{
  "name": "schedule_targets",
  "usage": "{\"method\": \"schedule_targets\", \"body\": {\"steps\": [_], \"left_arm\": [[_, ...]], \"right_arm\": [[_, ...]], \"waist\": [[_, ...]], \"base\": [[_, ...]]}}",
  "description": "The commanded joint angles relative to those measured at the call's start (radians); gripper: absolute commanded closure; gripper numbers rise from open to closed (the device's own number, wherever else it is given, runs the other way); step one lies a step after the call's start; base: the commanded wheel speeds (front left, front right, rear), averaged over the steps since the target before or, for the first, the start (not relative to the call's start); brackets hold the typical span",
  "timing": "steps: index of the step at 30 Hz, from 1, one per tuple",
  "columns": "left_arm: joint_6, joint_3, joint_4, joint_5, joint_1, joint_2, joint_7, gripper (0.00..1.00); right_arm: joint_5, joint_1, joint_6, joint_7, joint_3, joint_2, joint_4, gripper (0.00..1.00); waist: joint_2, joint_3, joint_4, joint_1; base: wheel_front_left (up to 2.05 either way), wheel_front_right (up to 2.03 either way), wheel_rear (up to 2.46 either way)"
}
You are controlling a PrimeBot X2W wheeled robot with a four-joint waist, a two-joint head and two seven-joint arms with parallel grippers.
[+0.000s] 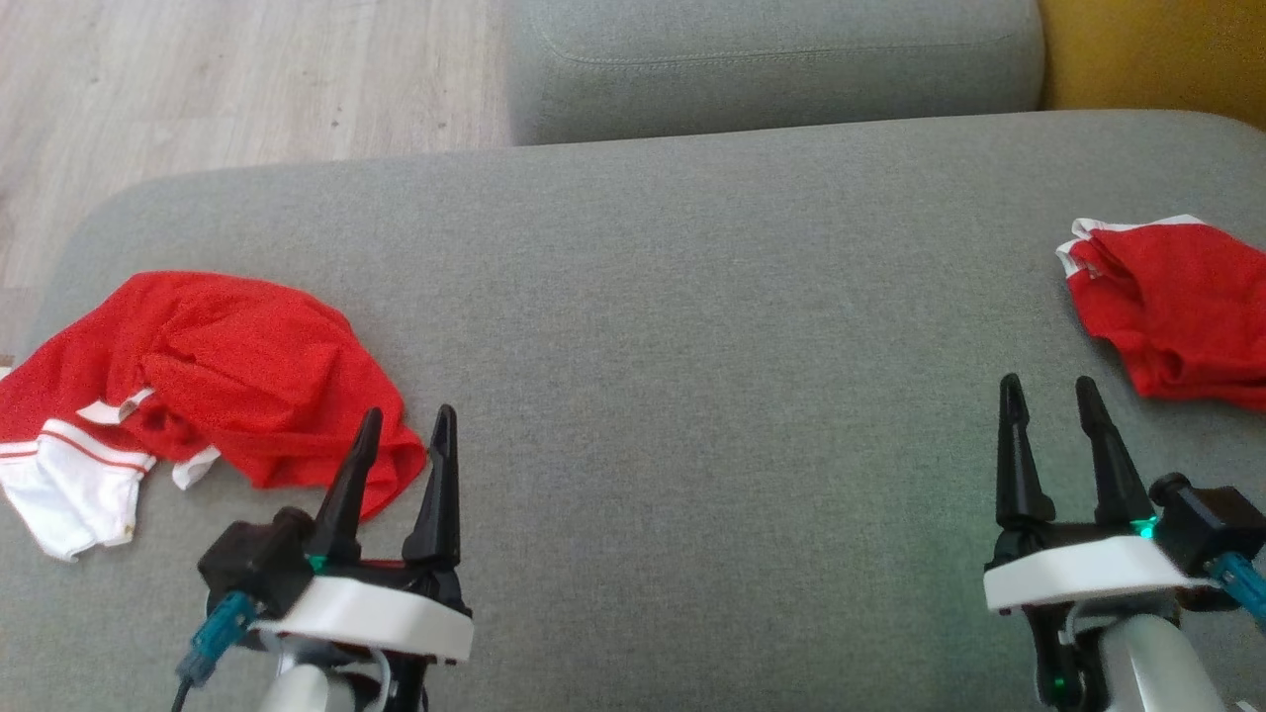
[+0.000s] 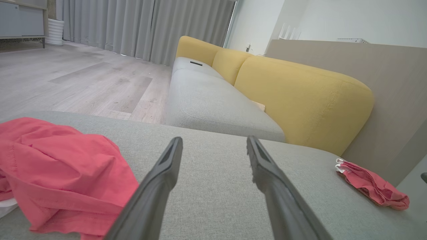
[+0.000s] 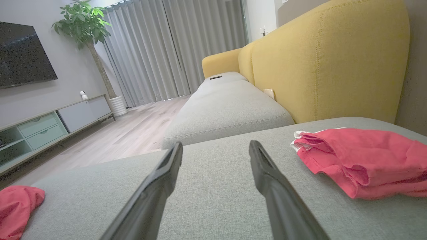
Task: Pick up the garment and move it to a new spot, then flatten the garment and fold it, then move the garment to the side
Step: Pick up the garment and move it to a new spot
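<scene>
1. red and rumpled, the crumpled garment (image 1: 227,366) lies at the left edge of the grey seat cushion (image 1: 692,297), its white trim spilling toward the near-left corner.
2. left gripper (image 1: 409,415) hovers just beside the garment's near hem, fingers apart and holding nothing. whether a fingertip brushes the cloth, can't tell.
3. over at the right edge sits a second red garment (image 1: 1177,307), bunched smaller, with a white-edged hem at its far side.
4. right gripper (image 1: 1046,384) is near that one but apart from it, fingers spread wide and empty too.
5. middle of the cushion is bare grey fabric, with another grey cushion (image 1: 771,59) and wood floor (image 1: 247,79) beyond the far edge.
</scene>
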Motion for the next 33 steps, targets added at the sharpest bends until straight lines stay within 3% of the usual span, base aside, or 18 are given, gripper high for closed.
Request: {"method": "schedule_targets", "body": {"steps": [1,8,26,33], "left_arm": [[0.001,0.024,-0.028,0.001,-0.045,0.004,-0.006,0.00],[0.004,0.030,-0.028,0.001,-0.051,0.004,-0.006,0.00],[0.007,0.105,-0.028,0.021,-0.057,0.004,-0.006,0.00],[0.004,0.143,-0.032,0.020,-0.050,0.004,-0.006,0.00]], "right_arm": [[0.008,-0.020,-0.001,-0.011,0.021,-0.003,-0.031,0.00],[0.007,-0.022,-0.001,-0.011,0.043,-0.003,-0.023,0.00],[0.013,-0.033,-0.001,-0.011,0.167,-0.003,0.018,0.00],[0.028,-0.042,-0.001,-0.011,0.193,-0.003,0.029,0.00]], "waist": [[-0.0001,0.000,0.003,0.0001],[-0.0001,-0.002,0.046,0.0001],[-0.0001,-0.002,0.279,0.0001],[-0.0001,-0.002,0.338,0.0001]], "base": [[0.00,0.00,0.00],[0.00,0.00,0.00],[0.00,0.00,0.00],[0.00,0.00,0.00]]}}
